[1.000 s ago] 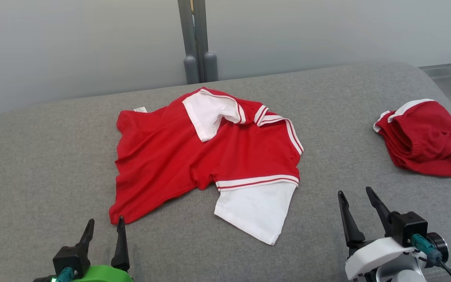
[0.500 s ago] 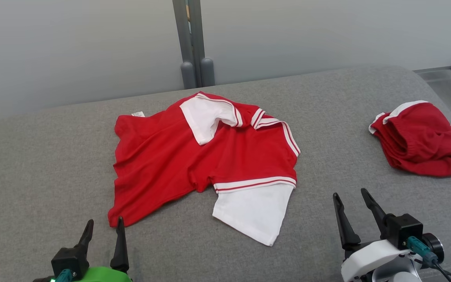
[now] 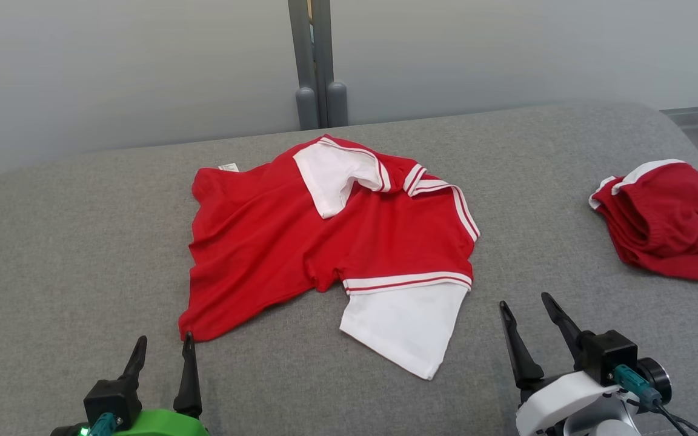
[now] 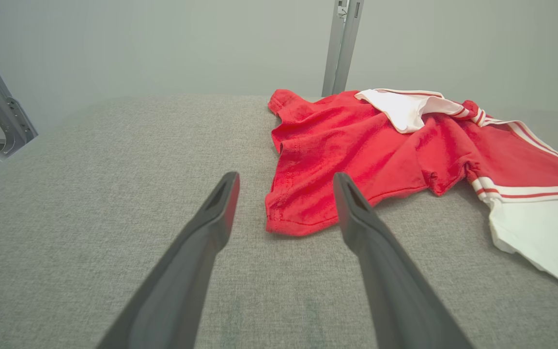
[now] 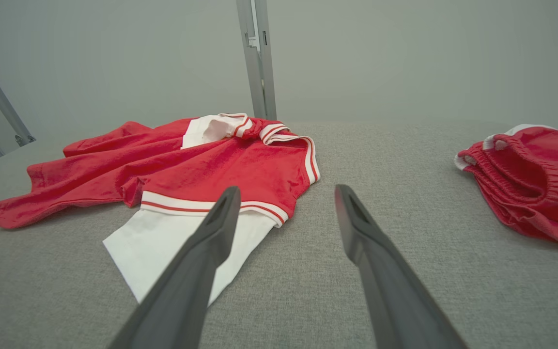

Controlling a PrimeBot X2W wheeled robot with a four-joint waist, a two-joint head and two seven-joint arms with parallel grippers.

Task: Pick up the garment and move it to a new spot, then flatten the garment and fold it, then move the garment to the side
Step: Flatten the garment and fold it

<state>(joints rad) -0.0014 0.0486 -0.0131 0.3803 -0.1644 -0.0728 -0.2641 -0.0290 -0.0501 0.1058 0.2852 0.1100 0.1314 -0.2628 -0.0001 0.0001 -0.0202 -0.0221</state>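
Grey woven padding (image 3: 52, 242) stretches right across the scene, and lying in the middle of it is the garment (image 3: 264, 242), a red top spread out loosely, not flat. Plenty of rumples here: a white sleeve (image 3: 331, 175) is flipped over on the far side, red-and-white striped trim (image 3: 409, 282) runs across the near right part, and a white panel (image 3: 403, 327) pokes out from under that trim toward the robot. A small white label (image 3: 228, 167) peeks out at the far left edge. The top rests on the padding on its own, with neither gripper gripping it.

Down at the near left, the left gripper (image 3: 165, 337) hovers low, its two dark fingers spread wide apart and empty. One fingertip sits just beside the garment's near left corner, and in the left wrist view that red hem corner lies ahead in the gap between the fingers; whether anything touches, I can't tell. Over at the near right, the right gripper (image 3: 524, 300) is also parted wide and empty, near the white panel's right edge but apart from it.

Further out to the right, well apart from the top, a second red garment (image 3: 670, 236) with a white band lies in a bunched heap. Behind the padding, a grey post (image 3: 319, 60) stands against a pale wall (image 3: 113, 72).
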